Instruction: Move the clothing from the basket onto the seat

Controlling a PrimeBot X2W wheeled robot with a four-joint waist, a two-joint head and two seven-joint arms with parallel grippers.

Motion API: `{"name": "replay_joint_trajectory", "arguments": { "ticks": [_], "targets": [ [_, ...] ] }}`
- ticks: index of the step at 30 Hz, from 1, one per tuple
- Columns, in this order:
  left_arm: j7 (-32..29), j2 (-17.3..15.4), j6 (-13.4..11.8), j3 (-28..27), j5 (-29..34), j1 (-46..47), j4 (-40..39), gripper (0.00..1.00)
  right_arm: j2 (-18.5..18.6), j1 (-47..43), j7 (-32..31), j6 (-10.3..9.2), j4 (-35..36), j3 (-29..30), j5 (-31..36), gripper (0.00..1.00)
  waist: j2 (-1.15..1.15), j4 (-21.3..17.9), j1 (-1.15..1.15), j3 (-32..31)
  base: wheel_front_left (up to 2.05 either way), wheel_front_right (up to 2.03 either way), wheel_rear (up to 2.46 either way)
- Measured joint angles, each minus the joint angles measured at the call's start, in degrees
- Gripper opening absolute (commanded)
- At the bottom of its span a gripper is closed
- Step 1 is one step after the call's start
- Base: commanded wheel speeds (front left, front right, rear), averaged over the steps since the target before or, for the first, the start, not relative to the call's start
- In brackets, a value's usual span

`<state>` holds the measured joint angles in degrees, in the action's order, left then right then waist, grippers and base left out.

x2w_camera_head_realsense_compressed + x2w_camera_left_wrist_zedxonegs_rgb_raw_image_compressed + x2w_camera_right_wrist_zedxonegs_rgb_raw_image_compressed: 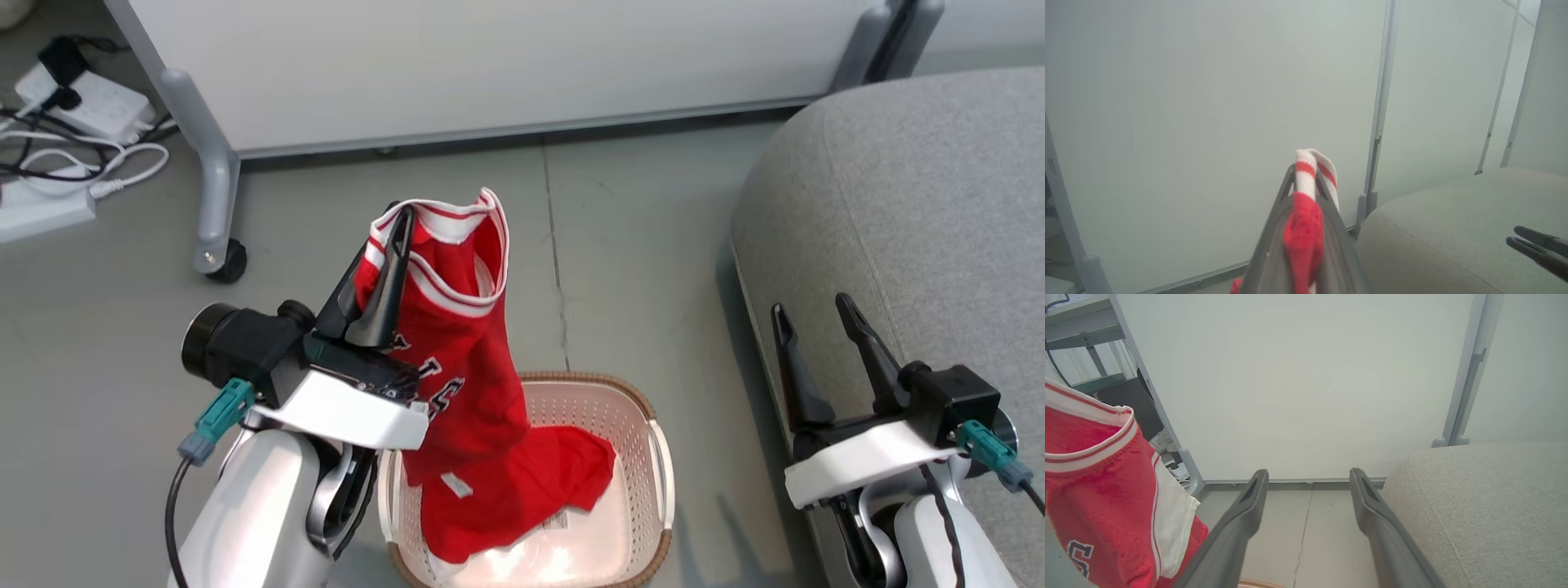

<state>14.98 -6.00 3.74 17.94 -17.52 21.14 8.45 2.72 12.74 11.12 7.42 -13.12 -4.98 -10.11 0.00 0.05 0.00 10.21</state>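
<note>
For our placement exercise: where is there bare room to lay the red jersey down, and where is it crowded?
Free: the grey seat, bare beyond the open right gripper. Crowded: the basket, where the jersey held by the left gripper hangs.

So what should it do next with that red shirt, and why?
Probably raise the left tool higher. It is shut on the striped edge of the clothing, yet the lower part lies in the basket. It should clear the rim before going to the seat.
</note>
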Motion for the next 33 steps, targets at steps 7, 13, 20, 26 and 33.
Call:
{"name": "replay_joint_trajectory", "arguments": {
  "ticks": [7, 13, 20, 26, 33],
  "targets": [
    [-1.4, -0.5, -0.9, 0.2, -0.8, -3.8, -4.7, 0.0, 0.0, -2.8, -1.2, 0.0, 1.1, -0.1, 0.0, 1.0, 0.0, 0.2, 0.0, -3.8, 0.0, 0.0, 0.0],
    [-2.7, -0.8, -1.8, 0.9, -0.8, -6.9, -7.9, 0.0, 0.0, -5.2, -2.1, 0.0, 1.7, 0.0, -0.5, 1.0, 0.0, 0.0, 0.0, -6.4, 0.0, 0.0, 0.0],
    [-3.8, -1.2, -2.7, 1.2, -1.2, -9.1, -10.2, 0.0, 0.0, -6.6, -2.7, 0.0, 2.9, 0.1, -1.0, 1.0, 0.0, -0.2, 0.0, -7.9, 0.0, 0.0, 0.0],
    [-4.4, -1.6, -2.9, 1.4, -1.7, -9.3, -11.1, 0.0, 0.0, -7.3, -3.0, 0.0, 3.1, -0.2, -1.3, 1.0, 0.0, -0.1, 0.0, -8.2, 0.0, 0.0, 0.0],
    [-4.4, -2.0, -3.0, 1.6, -1.8, -9.5, -11.3, 0.0, 0.0, -7.2, -3.1, 0.0, 3.4, -1.5, -1.4, 1.0, 0.0, 0.1, 0.0, -8.1, 0.0, 0.0, 0.0]
  ]
}}
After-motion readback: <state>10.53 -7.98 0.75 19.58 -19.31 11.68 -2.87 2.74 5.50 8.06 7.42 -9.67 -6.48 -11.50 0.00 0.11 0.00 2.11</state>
